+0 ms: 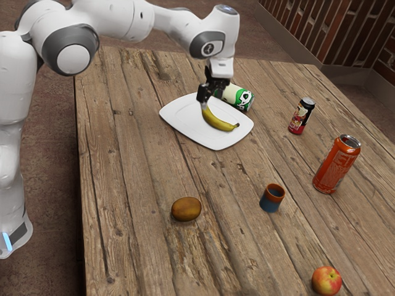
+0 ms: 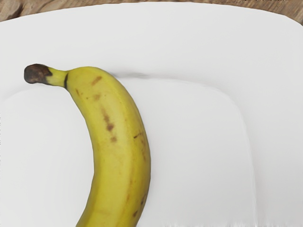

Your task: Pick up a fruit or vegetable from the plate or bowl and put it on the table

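Apple (image 1: 326, 281) is on the counter (image 1: 133, 185); the pincer (image 1: 203, 100) is at the banana (image 1: 217, 121) on the plate (image 1: 179, 117), open or closed I cannot tell.

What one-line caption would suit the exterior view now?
Black robotic gripper at one end of a curved yellow banana on a squarish white plate, atop a brown wooden table.

Soft, even light — faint shadows on the table (image 1: 136, 166), the plate (image 2: 203, 142) almost washed out to white.
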